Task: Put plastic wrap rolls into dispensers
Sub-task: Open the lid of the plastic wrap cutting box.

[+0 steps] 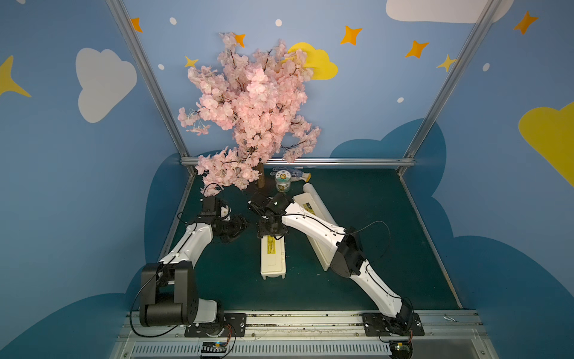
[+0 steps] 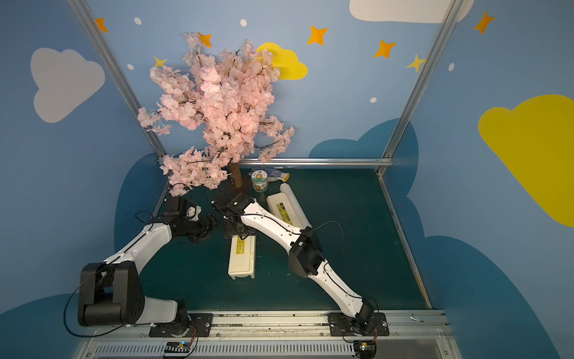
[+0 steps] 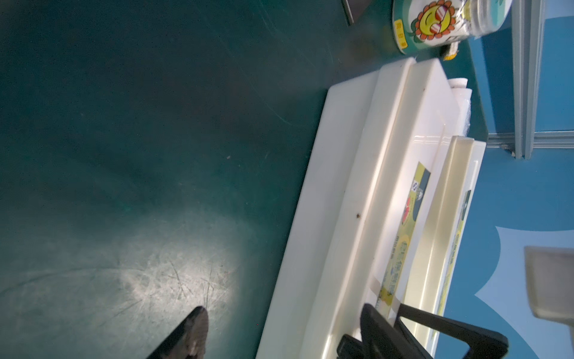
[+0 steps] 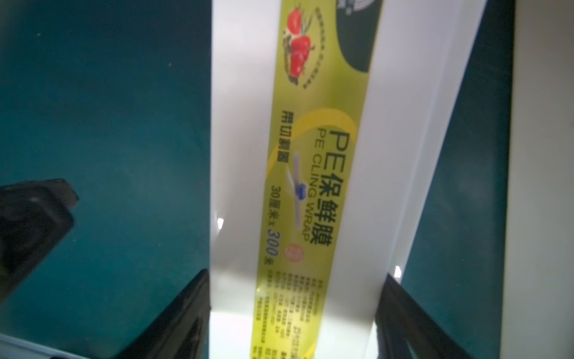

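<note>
The near dispenser (image 1: 272, 258) lies mid-mat with its lid down. Around its mid-length the right gripper (image 4: 295, 279) straddles it, fingers spread wide along both sides; I cannot tell whether they pinch. Just left, the left gripper (image 3: 284, 310) gapes wide and holds nothing. Farther right the far dispenser (image 1: 301, 200) lies shut, with one roll (image 1: 317, 202) along its right side. The roll looks light and stiff-cored, its film slick and easily dented, so grip it gently at mid-length.

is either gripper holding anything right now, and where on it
Left gripper holds nothing. Right gripper straddles the middle dispenser around its mid-length, a finger along each long side; a firm clamp cannot be told.
</note>
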Robot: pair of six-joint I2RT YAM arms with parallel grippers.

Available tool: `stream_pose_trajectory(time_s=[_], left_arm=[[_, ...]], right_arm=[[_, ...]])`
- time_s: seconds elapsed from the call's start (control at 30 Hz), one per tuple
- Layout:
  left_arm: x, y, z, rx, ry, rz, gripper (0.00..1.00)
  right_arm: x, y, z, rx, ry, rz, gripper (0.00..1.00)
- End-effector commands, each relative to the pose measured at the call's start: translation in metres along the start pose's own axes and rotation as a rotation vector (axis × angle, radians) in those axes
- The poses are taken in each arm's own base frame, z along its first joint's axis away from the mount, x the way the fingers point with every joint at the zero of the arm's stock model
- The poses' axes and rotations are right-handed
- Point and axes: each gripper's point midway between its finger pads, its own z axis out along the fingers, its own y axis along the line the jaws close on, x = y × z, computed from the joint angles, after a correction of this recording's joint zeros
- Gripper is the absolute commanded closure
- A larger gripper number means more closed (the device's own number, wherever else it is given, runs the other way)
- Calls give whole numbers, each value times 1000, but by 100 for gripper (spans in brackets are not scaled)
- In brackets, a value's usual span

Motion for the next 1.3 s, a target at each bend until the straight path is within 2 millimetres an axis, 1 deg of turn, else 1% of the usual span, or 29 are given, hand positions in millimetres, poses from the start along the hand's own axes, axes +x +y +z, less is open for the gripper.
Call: stream_pose_trajectory(time_s=[0.0, 0.1, 0.17, 0.2, 0.27, 0.3, 0.33, 0.37, 0.4, 0.5, 0.57, 0.67, 0.8, 0.87, 1.0, 1.1, 1.2, 1.27], left_arm=[[1, -17, -6, 63, 31, 24, 27], [2, -29, -5, 126, 53, 44, 31], [4, -37, -1, 186, 87, 46, 36], [5, -42, 1, 219, 106, 47, 41], [7, -47, 4, 264, 133, 40, 48], [8, -49, 7, 281, 147, 40, 56], [9, -48, 9, 281, 157, 34, 61], [9, -50, 12, 299, 169, 34, 69], [9, -49, 15, 299, 178, 25, 75], [6, -47, 23, 291, 193, 15, 85], [4, -50, 27, 307, 202, 15, 90], [4, -59, 30, 337, 223, 31, 95], [9, -66, 32, 349, 237, 53, 97], [10, -65, 36, 339, 242, 51, 97], [10, -55, 45, 306, 257, 30, 97], [10, -55, 47, 317, 255, 33, 97], [11, -64, 49, 357, 264, 45, 97], [13, -76, 47, 385, 275, 71, 97]], right_arm=[[9, 3, 4, -43, 48, -52, 40], [7, 5, -3, -89, 67, -43, 40], [7, 6, -6, -125, 89, -53, 40], [8, 5, -7, -141, 102, -55, 40], [6, 6, -10, -172, 99, -62, 40], [5, 6, -10, -184, 93, -67, 40], [5, 6, -11, -198, 90, -68, 40], [5, 6, -12, -208, 87, -66, 40], [4, 6, -13, -220, 86, -66, 40], [4, 5, -15, -227, 85, -73, 40], [4, 5, -16, -233, 89, -78, 40], [4, 6, -16, -245, 92, -79, 40], [2, 8, -20, -264, 88, -87, 40], [1, 8, -21, -272, 91, -85, 40], [0, 5, -24, -283, 85, -78, 41], [-2, 3, -27, -298, 76, -69, 40], [-3, 4, -30, -315, 69, -77, 41], [-3, 4, -30, -323, 79, -78, 41]])
